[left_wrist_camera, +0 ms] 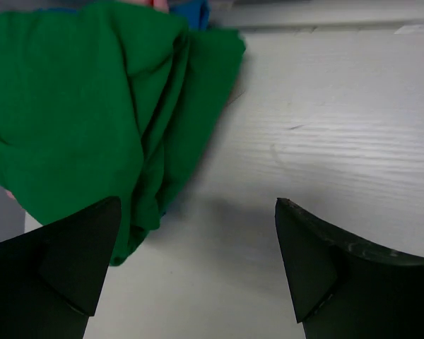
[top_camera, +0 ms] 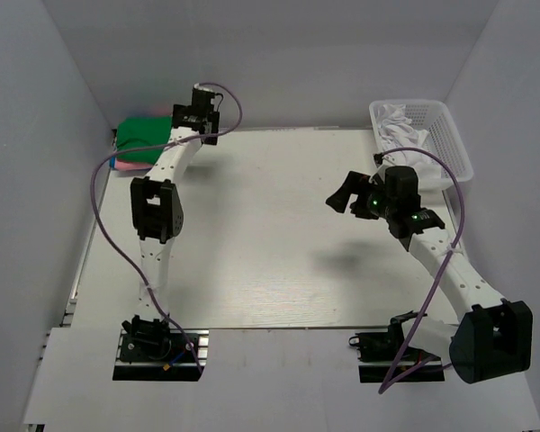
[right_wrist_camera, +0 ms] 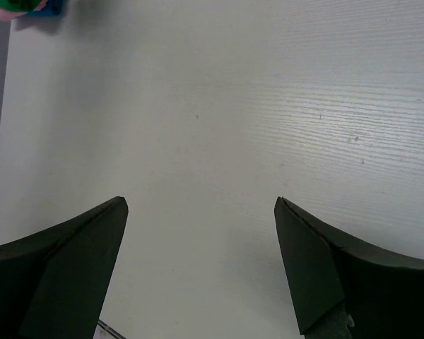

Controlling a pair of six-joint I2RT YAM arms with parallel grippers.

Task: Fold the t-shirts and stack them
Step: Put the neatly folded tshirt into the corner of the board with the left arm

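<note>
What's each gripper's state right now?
Left gripper: jaws open, holding nothing, by the green t-shirt.
Right gripper: jaws open, holding nothing, above the table.

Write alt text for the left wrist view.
A crumpled green shirt lies on the pale table, with a bit of blue cloth beyond it. The left gripper is open and empty, its two dark fingers at the bottom of the frame.

- The table (top_camera: pixel 279 234) is a pale, whitish board with a fine wood grain running across it.
- A white mesh basket (top_camera: pixel 456 135) stands on its far right corner.
- Well apart from the basket, at the opposite far corner, a pile of shirts lies on the board.
- The green shirt (top_camera: pixel 144 135) is on top, loosely bunched, with folds spilling onto the board on the side toward the basket.
- A pink shirt (top_camera: pixel 126 166) and a blue shirt (left_wrist_camera: pixel 194 13) show at the edges beneath it.
</note>
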